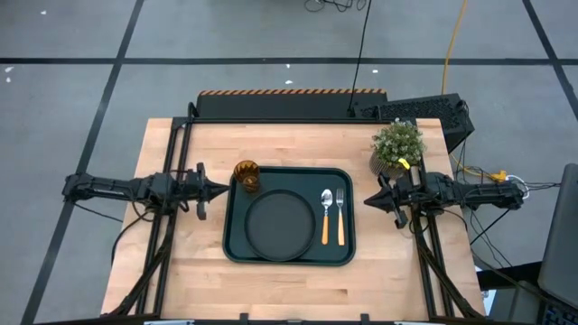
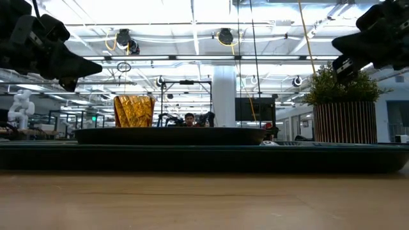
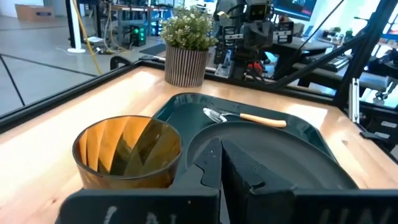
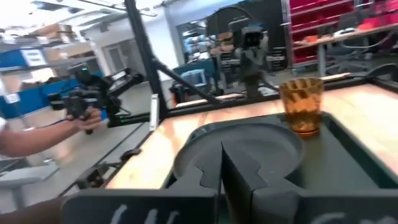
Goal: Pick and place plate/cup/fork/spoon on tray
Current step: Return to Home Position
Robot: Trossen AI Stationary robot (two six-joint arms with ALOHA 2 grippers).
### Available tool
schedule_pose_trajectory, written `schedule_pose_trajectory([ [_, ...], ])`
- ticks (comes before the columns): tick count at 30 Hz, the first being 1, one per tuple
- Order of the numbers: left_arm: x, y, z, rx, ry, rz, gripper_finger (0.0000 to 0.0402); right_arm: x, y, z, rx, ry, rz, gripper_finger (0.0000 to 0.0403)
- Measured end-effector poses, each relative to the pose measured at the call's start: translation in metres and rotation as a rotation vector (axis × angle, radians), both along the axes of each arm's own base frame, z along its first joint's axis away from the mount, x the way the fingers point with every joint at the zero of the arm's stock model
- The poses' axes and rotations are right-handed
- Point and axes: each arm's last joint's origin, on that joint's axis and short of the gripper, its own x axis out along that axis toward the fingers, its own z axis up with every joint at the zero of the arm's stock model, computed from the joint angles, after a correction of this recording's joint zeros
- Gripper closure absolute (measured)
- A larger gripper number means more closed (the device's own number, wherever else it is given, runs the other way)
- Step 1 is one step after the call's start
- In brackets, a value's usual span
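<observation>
The dark green tray [image 1: 237, 248] lies in the table's middle. The round dark plate [image 1: 280, 226] lies flat on it. The amber cup [image 1: 247, 174] stands upright in the tray's far left corner. The spoon [image 1: 326, 215] and the fork [image 1: 340, 215] lie side by side on the tray's right part. My left gripper [image 1: 226, 190] is shut and empty, above the table just left of the tray. My right gripper [image 1: 367, 200] is shut and empty, just right of the tray. In the left wrist view the cup [image 3: 127, 152], plate [image 3: 273, 149] and spoon [image 3: 242, 116] show.
A potted plant [image 1: 398, 147] in a ribbed pot stands at the table's far right, close to my right arm. A dark device [image 1: 424, 113] sits beyond the far right corner. A person's hand holding a device [image 4: 81, 112] shows in the room beyond the table.
</observation>
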Motion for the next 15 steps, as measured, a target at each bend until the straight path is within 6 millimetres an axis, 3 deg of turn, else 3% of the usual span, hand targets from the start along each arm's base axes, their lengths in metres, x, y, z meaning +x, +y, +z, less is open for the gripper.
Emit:
schedule_pose_trajectory([
  [7, -0.001, 0.0007, 0.001, -0.011, 0.023, 0.022, 0.0401, 0.0001, 0.0005, -0.0012, -0.002, 0.011, -0.032, 0.0403],
  [15, -0.001, 0.0009, 0.0009, 0.092, 0.04, 0.016, 0.0388, 0.0011, 0.0017, -0.0033, -0.079, 0.026, -0.087, 0.0403],
])
